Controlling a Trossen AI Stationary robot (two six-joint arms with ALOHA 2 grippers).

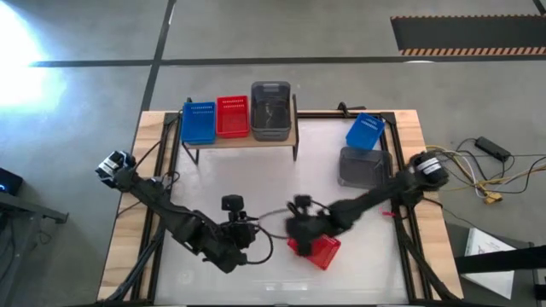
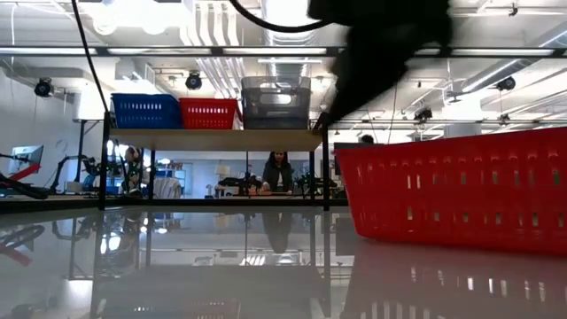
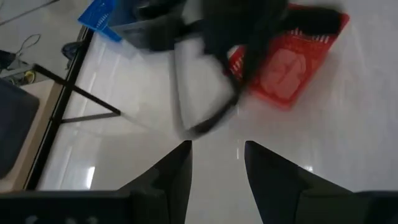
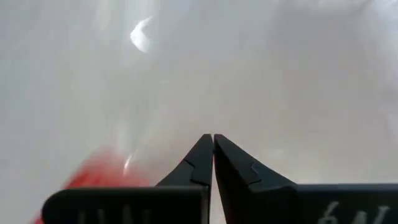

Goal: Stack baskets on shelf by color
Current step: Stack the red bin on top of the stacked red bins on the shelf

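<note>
Red perforated plastic suggests the red basket (image 1: 322, 250) on the worktop (image 1: 358, 264) is light, fairly stiff and likely to slide on the glossy surface; a rim wall is the best hold. It lies near the front, empty. The right gripper (image 1: 300, 228) sits at its edge, fingers (image 4: 202, 163) pressed together with nothing visibly between them. The left gripper (image 3: 216, 163) waits nearby, fingers spread. On the shelf (image 1: 243, 139) stand blue (image 1: 198, 123), red (image 1: 232, 116) and grey (image 1: 270, 109) baskets.
</note>
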